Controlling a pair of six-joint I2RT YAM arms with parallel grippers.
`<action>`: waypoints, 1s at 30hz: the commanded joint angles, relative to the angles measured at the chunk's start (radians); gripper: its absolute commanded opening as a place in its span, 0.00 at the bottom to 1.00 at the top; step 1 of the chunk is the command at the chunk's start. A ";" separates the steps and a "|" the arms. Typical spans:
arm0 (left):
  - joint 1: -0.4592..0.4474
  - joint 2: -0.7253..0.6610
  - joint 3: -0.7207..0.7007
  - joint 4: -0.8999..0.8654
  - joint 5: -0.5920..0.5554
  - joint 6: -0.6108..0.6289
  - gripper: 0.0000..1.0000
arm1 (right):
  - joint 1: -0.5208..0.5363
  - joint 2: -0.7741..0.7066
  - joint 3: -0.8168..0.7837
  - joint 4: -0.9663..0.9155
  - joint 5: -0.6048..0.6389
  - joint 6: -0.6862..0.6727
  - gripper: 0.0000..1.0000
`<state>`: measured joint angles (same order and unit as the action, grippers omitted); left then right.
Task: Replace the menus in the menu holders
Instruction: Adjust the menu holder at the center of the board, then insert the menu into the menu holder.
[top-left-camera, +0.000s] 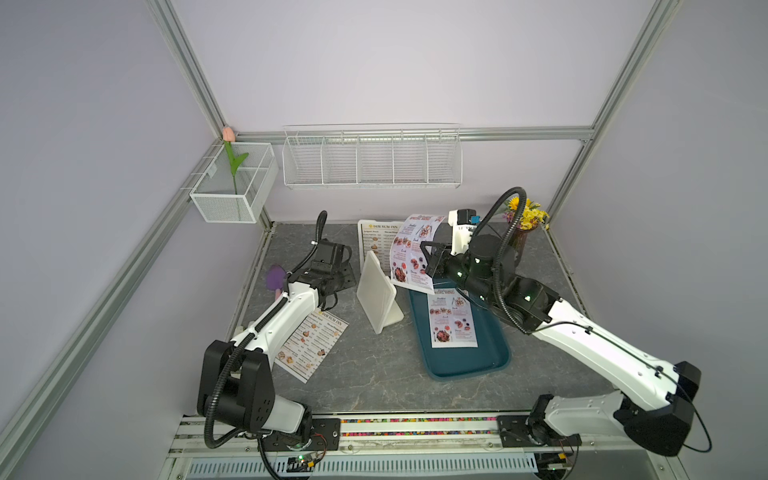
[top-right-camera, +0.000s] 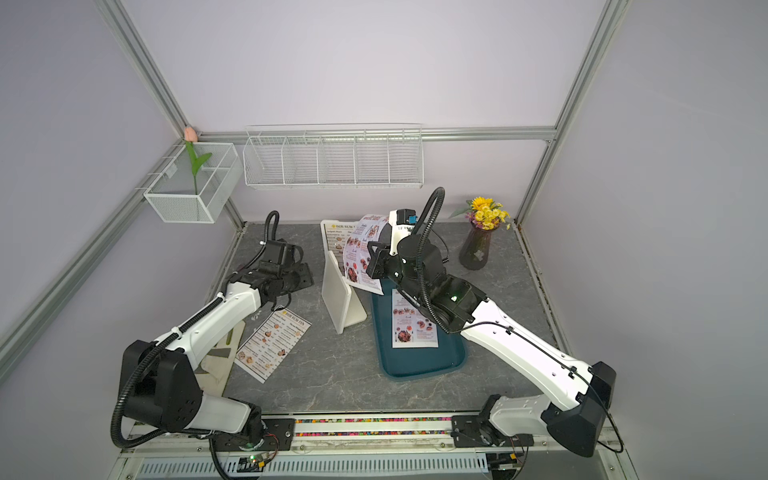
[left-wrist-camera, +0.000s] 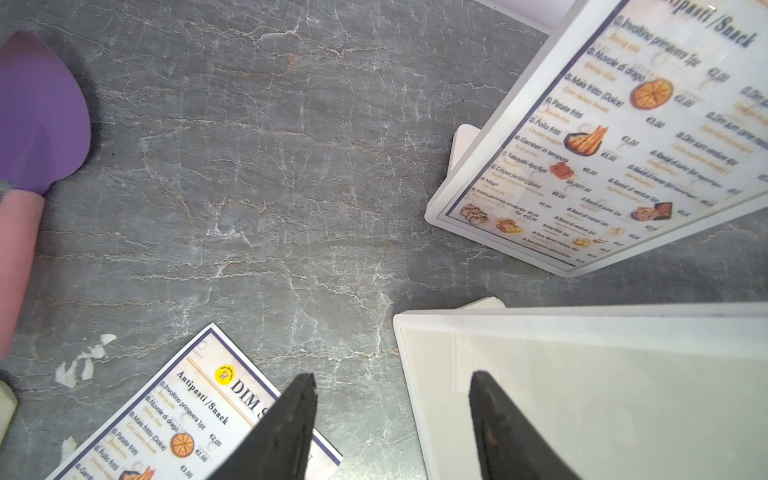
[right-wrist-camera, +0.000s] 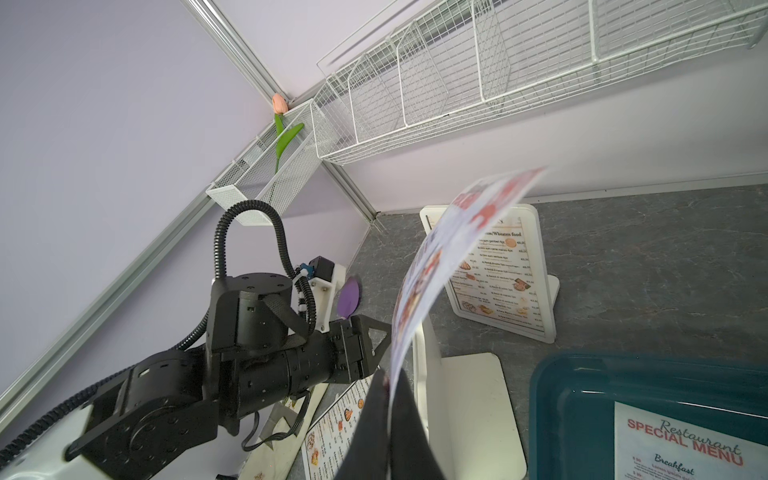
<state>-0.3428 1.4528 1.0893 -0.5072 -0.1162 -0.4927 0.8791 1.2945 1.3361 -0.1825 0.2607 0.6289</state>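
Right jaws are clamping a SPECIAL MENU sheet (top-left-camera: 409, 249), holding it upright at 1 o'clock of the empty holder (top-left-camera: 376, 293), likely for sliding in; left jaws are hovering parted, gripping nothing, at 9 o'clock

Grey tabletop (top-left-camera: 374, 374) carries empty holder (top-left-camera: 376, 297), filled holder (top-left-camera: 369, 243), loose menu (top-left-camera: 313, 349), teal tray (top-left-camera: 465, 365), vase (top-right-camera: 478, 249).
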 joint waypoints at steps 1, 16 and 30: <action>-0.008 -0.025 0.001 -0.016 -0.021 -0.007 0.62 | 0.004 0.010 -0.016 0.016 -0.009 0.001 0.06; -0.016 -0.025 0.008 -0.017 -0.024 -0.004 0.62 | 0.002 0.021 -0.021 0.011 -0.012 -0.002 0.06; -0.032 -0.052 0.024 -0.023 -0.012 0.016 0.62 | -0.002 0.046 -0.013 0.011 -0.006 -0.016 0.06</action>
<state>-0.3691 1.4342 1.0893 -0.5087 -0.1188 -0.4873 0.8787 1.3300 1.3289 -0.1837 0.2535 0.6277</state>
